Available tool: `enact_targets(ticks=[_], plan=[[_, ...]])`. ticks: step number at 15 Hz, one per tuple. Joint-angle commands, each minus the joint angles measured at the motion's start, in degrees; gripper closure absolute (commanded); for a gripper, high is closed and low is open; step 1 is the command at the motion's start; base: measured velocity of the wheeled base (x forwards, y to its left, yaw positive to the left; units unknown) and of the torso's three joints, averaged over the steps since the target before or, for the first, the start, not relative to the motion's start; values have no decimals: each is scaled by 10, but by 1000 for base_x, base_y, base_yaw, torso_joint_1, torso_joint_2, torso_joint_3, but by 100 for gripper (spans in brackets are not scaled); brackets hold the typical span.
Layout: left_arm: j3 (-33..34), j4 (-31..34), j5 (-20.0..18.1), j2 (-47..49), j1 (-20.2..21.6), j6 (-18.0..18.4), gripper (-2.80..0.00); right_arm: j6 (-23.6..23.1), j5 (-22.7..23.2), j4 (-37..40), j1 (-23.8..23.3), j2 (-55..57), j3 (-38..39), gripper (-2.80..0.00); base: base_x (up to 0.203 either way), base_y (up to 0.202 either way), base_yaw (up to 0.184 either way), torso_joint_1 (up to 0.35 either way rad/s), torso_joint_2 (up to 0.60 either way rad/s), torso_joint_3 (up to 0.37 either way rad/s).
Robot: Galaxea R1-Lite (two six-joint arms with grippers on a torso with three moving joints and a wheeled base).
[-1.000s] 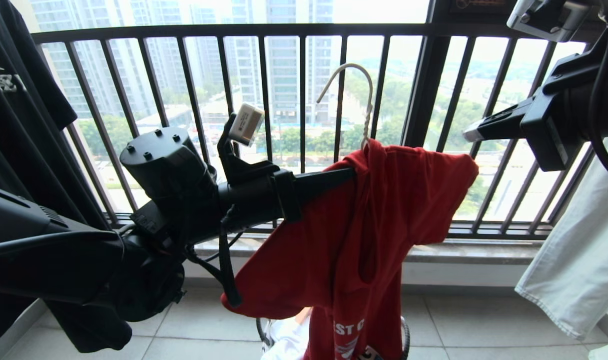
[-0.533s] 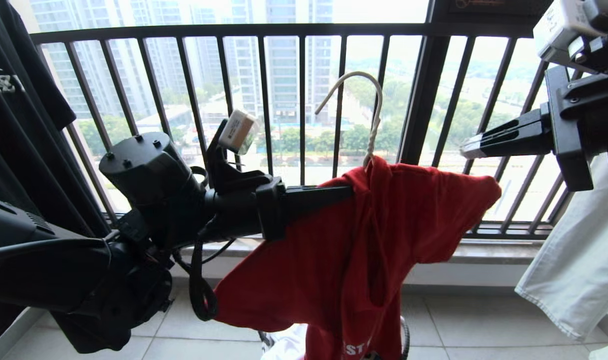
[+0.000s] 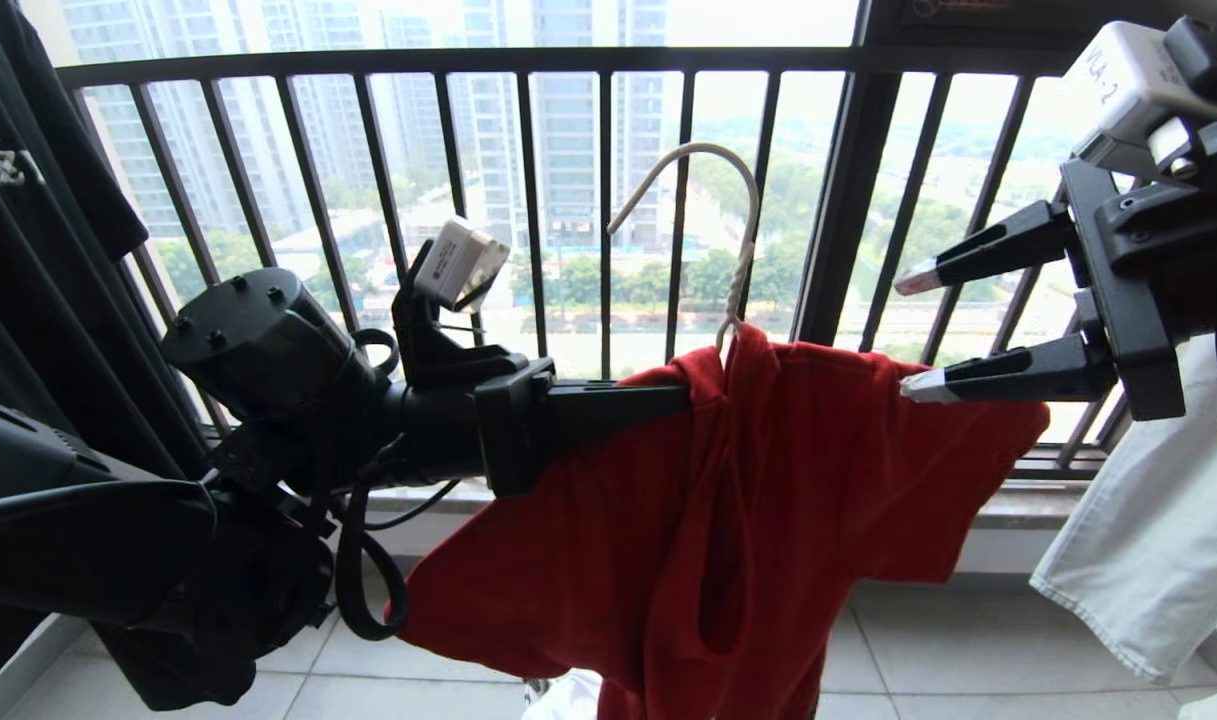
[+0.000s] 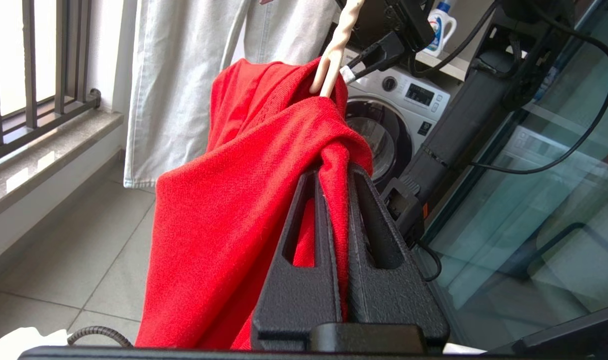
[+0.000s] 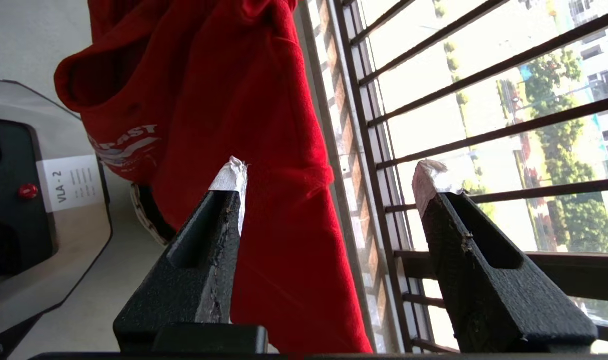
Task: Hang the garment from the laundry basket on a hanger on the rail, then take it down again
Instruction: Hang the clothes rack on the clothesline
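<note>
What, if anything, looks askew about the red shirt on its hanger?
The red T-shirt sits bunched and lopsided on the hanger: the left gripper pinches one shoulder, the other sleeve juts out.

Garment (image 3: 768, 480): matt red knit cloth. Hanger (image 3: 738, 250): pale twisted wire. Left gripper (image 4: 336, 210): rough matt black plastic.
</note>
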Motion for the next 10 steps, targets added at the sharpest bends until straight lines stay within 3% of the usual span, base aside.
enact_targets(ticks=[1, 4, 10], plan=[[1, -6, -3, -1, 0, -2, 0, -1, 2, 3, 30, 12, -1, -280, 0, 0, 0, 0, 0, 0], [4, -34, -3, -6, 4, -5, 0, 1, 37, 1, 47, 27, -2, -280, 0, 0, 0, 0, 0, 0], [9, -35, -9, -26, 10, -5, 0, 13, 47, 3, 87, 67, -43, -280, 0, 0, 0, 0, 0, 0]])
